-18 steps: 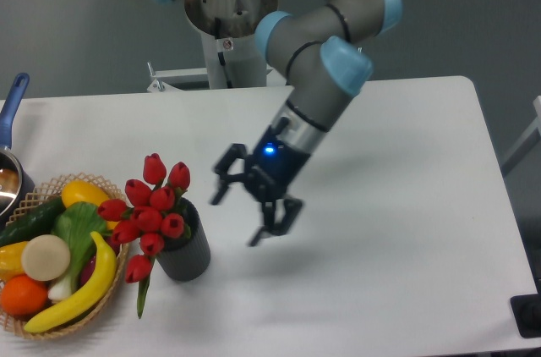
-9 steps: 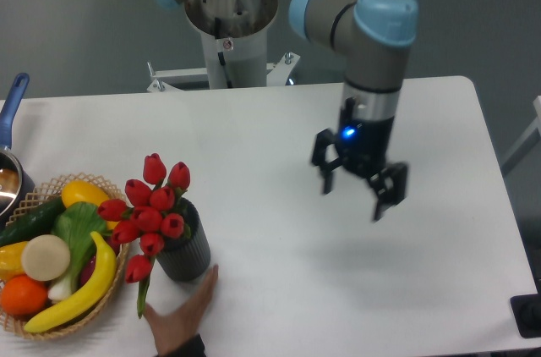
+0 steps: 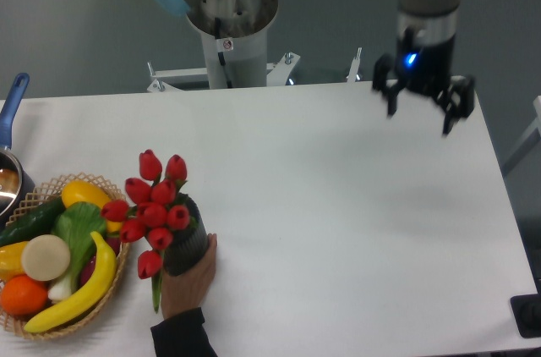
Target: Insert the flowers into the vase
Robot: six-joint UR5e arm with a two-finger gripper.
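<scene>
Our gripper hangs over the far right of the table, fingers apart and empty. The flowers sit in the vase, near left, which a person's hand grips. We should keep clear.

Probably a lab: pedestal-mounted arm, bare table.

White table with vase, wicker basket, pot

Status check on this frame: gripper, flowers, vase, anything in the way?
Gripper open, empty, far right rear. Flowers sitting in vase. Human hand gripping vase.
</scene>
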